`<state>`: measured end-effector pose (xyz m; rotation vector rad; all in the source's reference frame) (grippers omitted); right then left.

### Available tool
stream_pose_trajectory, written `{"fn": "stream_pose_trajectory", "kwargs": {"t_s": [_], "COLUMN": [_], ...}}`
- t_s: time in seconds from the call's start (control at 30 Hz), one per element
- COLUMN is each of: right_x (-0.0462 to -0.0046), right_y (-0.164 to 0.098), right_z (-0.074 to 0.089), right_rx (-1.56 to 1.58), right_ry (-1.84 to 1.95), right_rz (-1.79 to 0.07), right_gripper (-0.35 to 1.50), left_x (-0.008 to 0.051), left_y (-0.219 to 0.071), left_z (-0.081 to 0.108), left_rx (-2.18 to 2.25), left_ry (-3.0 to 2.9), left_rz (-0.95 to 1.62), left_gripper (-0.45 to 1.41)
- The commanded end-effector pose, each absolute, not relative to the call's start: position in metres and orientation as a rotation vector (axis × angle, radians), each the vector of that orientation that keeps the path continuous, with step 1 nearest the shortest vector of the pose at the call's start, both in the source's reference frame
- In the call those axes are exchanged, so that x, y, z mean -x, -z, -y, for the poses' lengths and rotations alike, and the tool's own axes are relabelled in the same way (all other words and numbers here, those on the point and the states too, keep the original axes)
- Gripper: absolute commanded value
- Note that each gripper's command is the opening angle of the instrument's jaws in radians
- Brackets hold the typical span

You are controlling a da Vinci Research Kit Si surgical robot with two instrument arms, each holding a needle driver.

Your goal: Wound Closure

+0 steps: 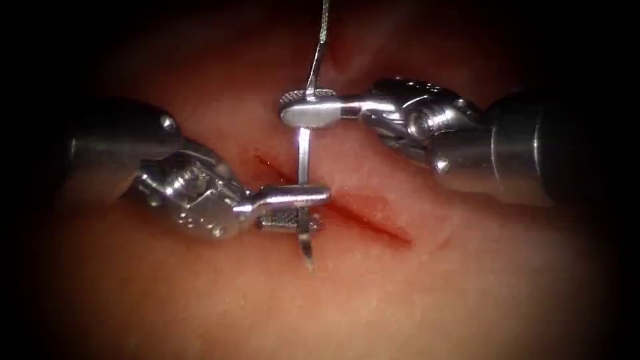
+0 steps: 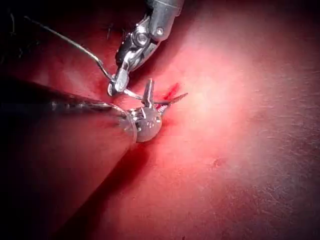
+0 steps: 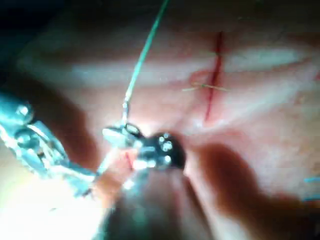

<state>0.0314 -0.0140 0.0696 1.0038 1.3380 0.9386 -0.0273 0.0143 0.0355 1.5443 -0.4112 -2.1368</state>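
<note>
The curved needle (image 1: 304, 157) stands over the cut (image 1: 373, 217) in the tissue (image 1: 467, 280), clear of the surface. Its sharp tip (image 1: 310, 261) is free, on the left side of the cut. My right tool (image 1: 308, 108) is shut on the needle near its tail, where the thread (image 1: 323, 30) leaves upward. My left tool (image 1: 293, 208) has its jaws open around the needle just behind the tip, the toothed face of one jaw showing. In the left wrist view the needle (image 2: 172, 100) lies between the left tool (image 2: 150, 102) and the right tool (image 2: 118, 86).
Red fluid lines the cut and wets the tissue beside it. The right wrist view shows the thread (image 3: 142, 55) rising from the right tool (image 3: 122, 134), and a red cut (image 3: 215, 75) with a short thread across it farther off.
</note>
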Motion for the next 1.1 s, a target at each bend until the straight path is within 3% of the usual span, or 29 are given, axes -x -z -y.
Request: {"fn": "stream_pose_trajectory", "kwargs": {"t_s": [0.03, 0.2, 0.37, 0.6, 0.8, 1.1], "right_x": [-0.0317, -0.0308, -0.0301, -0.0301, -0.0303, -0.0312], "right_y": [-0.0701, -0.0702, -0.0702, -0.0690, -0.0677, -0.0675], "right_z": [0.0136, 0.0127, 0.0118, 0.0108, 0.0098, 0.0088], "right_rx": [-0.995, -0.933, -0.814, -0.611, -0.494, -0.270], "right_ry": [-0.946, -0.959, -0.955, -0.977, -1.039, -0.887], "right_rz": [-1.340, -1.348, -1.331, -1.199, -1.091, -1.042], "right_gripper": [-0.35, -0.35, -0.35, -0.35, -0.35, -0.35], "left_x": [0.0277, 0.0262, 0.0247, 0.0233, 0.0232, 0.0222], "left_y": [-0.0358, -0.0348, -0.0345, -0.0349, -0.0365, -0.0394], "left_z": [-0.0146, -0.0159, -0.0158, -0.0155, -0.0150, -0.0147], "left_rx": [-1.572, -1.674, -1.735, -1.779, -1.786, -1.742], "left_ry": [2.175, 2.336, 2.430, 2.593, 2.803, 3.082], "left_rz": [0.372, 0.171, 0.027, -0.127, -0.302, -0.422], "left_gripper": [0.93, 1.09, 1.15, 0.91, 0.47, 0.29]}}
